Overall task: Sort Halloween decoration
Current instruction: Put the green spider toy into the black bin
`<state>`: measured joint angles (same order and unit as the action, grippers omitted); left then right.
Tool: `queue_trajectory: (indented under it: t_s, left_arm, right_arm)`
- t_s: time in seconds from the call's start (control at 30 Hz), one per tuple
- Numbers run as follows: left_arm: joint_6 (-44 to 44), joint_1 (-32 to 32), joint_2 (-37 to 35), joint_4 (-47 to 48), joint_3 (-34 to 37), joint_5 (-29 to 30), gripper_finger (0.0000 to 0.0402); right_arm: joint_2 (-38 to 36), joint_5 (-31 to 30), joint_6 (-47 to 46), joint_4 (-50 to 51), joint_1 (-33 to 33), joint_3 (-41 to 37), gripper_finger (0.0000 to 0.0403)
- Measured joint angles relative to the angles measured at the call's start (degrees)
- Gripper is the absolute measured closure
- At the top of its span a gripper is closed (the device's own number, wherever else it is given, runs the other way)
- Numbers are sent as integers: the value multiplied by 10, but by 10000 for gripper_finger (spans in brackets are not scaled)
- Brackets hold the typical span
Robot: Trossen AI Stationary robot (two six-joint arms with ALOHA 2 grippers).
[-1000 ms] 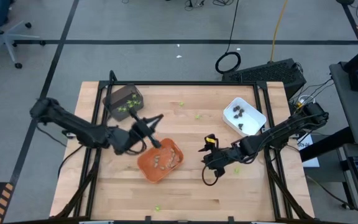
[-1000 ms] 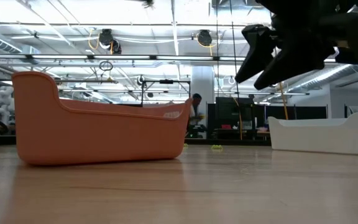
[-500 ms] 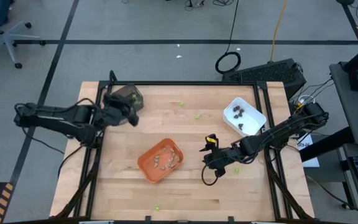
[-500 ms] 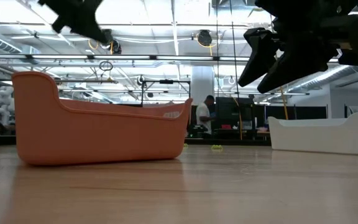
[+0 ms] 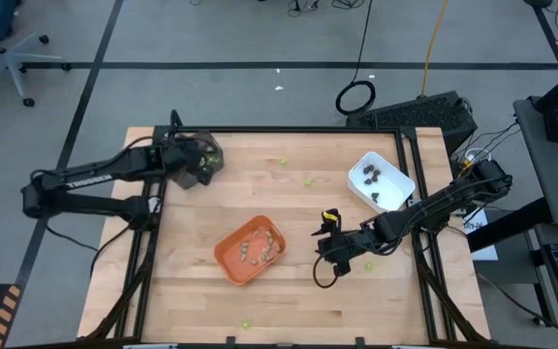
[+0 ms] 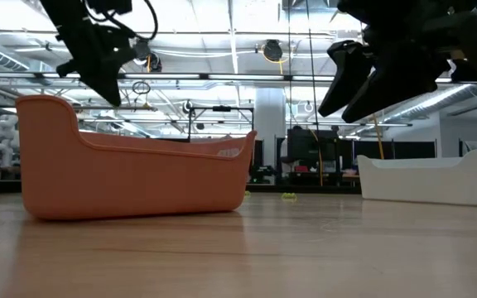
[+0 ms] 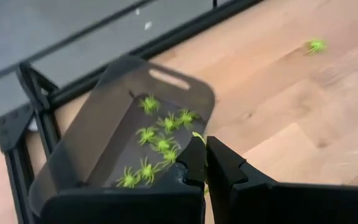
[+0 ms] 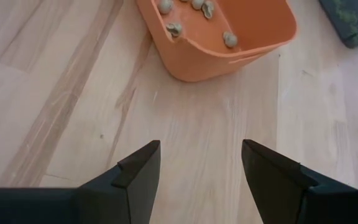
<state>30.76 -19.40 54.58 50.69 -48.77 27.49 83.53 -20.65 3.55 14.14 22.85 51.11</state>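
High view, landmark: orange tray (image 5: 250,250) near the middle of the wooden table (image 5: 289,301), tan-grey pieces (image 5: 252,253) inside it.
Left gripper (image 5: 201,163): a second ago it was high in the air beyond the orange tray; now it has swung away to the dark grey tray (image 5: 194,155) at the table's back left corner, well apart from the orange tray.
Left fingers (image 7: 219,163): pressed together, a lime-green sliver showing between the tips; whether a piece is pinched there cannot be told.
Lime-green spiders (image 7: 157,140): a cluster lies in the dark grey tray.
Right gripper (image 5: 324,236): unchanged, hanging just right of the orange tray, fingers (image 8: 138,168) spread apart and empty.
White tray (image 5: 380,180): right of and beyond the orange tray, dark brown pieces (image 5: 372,176) inside.
Stray green pieces (image 5: 308,179): on bare wood beyond the orange tray, unmoved.
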Motion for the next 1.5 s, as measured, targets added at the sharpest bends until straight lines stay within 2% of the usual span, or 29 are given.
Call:
queue_trajectory:
  t_s: [0.23, 0.43, 0.63, 0.87, 1.03, 1.23, 1.37, 1.5]
  left_arm:
    - [-23, -83, 52, 12, 0, -51, 401]
    - [-32, -145, 129, 13, 0, -106, 401]
    - [-47, -181, 202, 13, 0, -112, 401]
    - [-46, -185, 230, 13, 0, -108, 398]
    - [-41, -185, 230, 13, 0, -78, 365]
    - [-41, -174, 229, 13, 0, -70, 329]
    - [-41, -149, 214, 13, 0, -58, 325]
    - [-3, -86, 174, 12, 0, -37, 325]
  right_arm:
    - [0, 0, -36, 12, 1, 0, 193]
    - [0, 0, -59, 12, 14, 0, 193]
    - [0, 0, -74, 16, 33, 0, 193]
    - [0, -1, -103, 41, 46, 0, 193]
    - [0, -1, -133, 63, 51, 0, 193]
    - [0, -1, -181, 108, 68, 0, 193]
    - [0, -1, -238, 153, 86, 0, 193]
    - [-4, -1, -305, 204, 112, 0, 193]
